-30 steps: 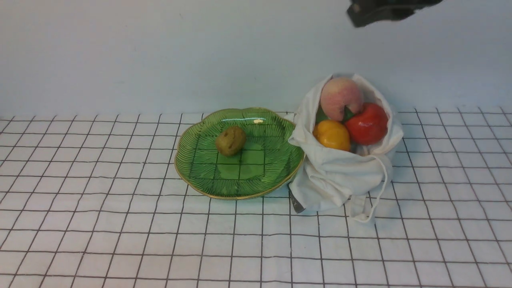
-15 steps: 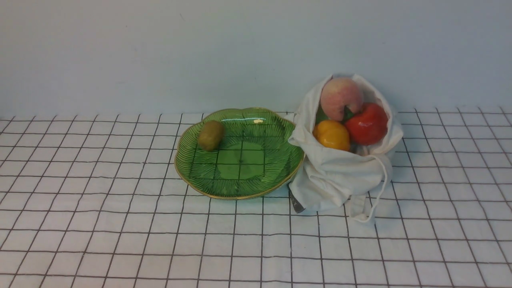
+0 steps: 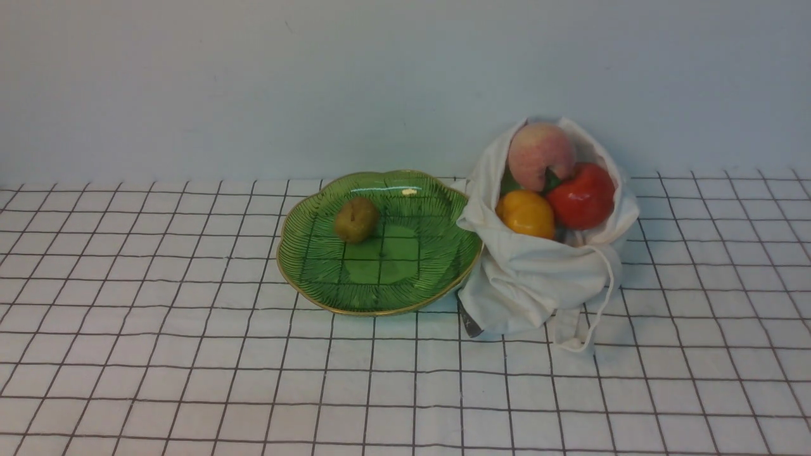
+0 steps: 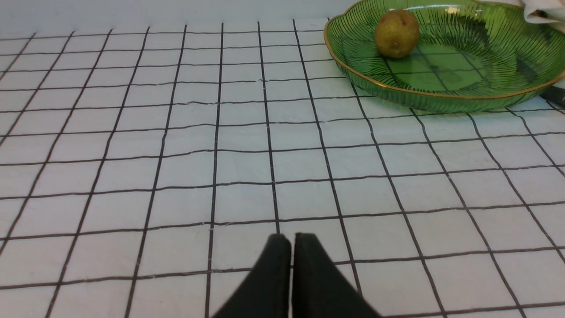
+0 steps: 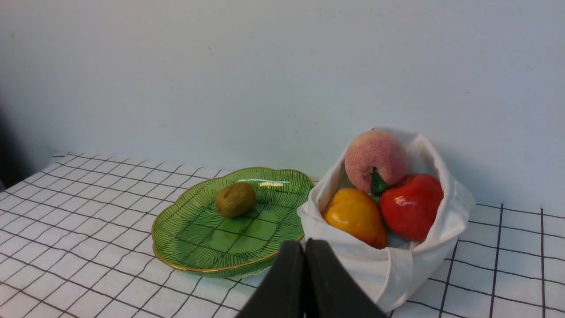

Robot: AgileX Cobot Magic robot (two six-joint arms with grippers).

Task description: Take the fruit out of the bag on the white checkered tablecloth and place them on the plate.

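The white bag [image 3: 538, 278] stands open on the checkered tablecloth [image 3: 190, 354], touching the green plate [image 3: 437, 278] to its left. In the bag sit a pink peach [image 3: 540, 155], a glossy red fruit [image 3: 583, 196] and a yellow-orange fruit [image 3: 524, 214]. The brownish-green fruit [image 3: 356, 219] lies on the plate's back left part. No gripper shows in the front view. My left gripper [image 4: 292, 238] is shut and empty, low over the cloth, well away from the plate [image 4: 441, 95]. My right gripper [image 5: 304, 245] is shut and empty, in front of the bag [image 5: 397, 265].
A plain pale wall [image 3: 253, 82] rises just behind the plate and bag. The bag's thin cord [image 3: 609, 278] hangs down its front right side, and a small dark tag [image 3: 469, 324] sticks out at its lower left.
The dark arm part at the top right has left the front view. The brownish-green fruit rolled left on the plate, then back to the right.
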